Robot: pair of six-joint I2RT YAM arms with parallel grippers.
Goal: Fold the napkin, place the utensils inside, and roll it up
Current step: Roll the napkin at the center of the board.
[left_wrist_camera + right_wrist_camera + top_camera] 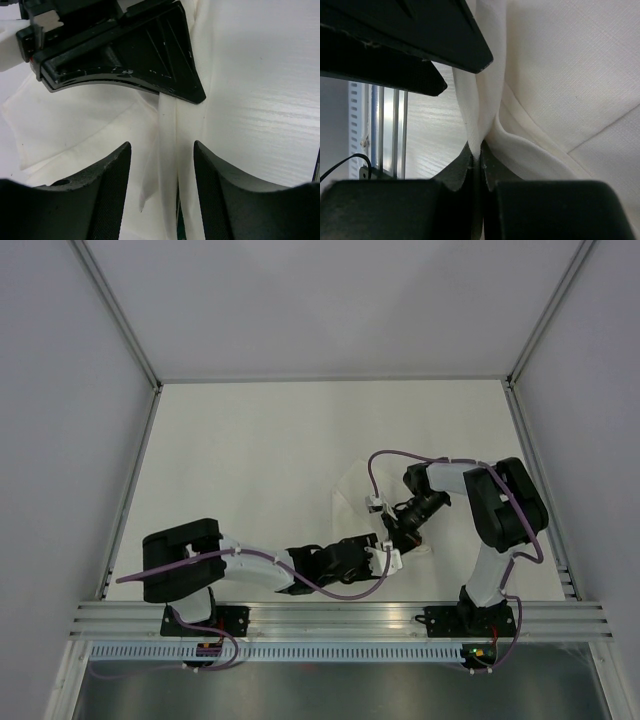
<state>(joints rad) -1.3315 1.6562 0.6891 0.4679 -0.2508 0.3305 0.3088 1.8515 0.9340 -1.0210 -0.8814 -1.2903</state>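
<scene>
**Fig.** Top view: we see the napkin (352, 502) on the table (240, 440), just off centre toward 4 o'clock and nearly the same white. Both grippers meet at its 5 o'clock edge.

R gripper (479, 156): jaws clenched on a raised fold of napkin. The cloth is pinched btwn the pads and stands up as a ridge.

L gripper (161, 148): jaws released, one finger on either side of that ridge, apart from it. In the L wrist view the R gripper sits at 12 o'clock, over the ridge.

The rest of the napkin lies in flat, overlapping layers w/ creases. Of the utensils (178, 222) we make out only a dark green sliver at 6 o'clock of the L wrist view, under the fold. It is possibly one.
</scene>
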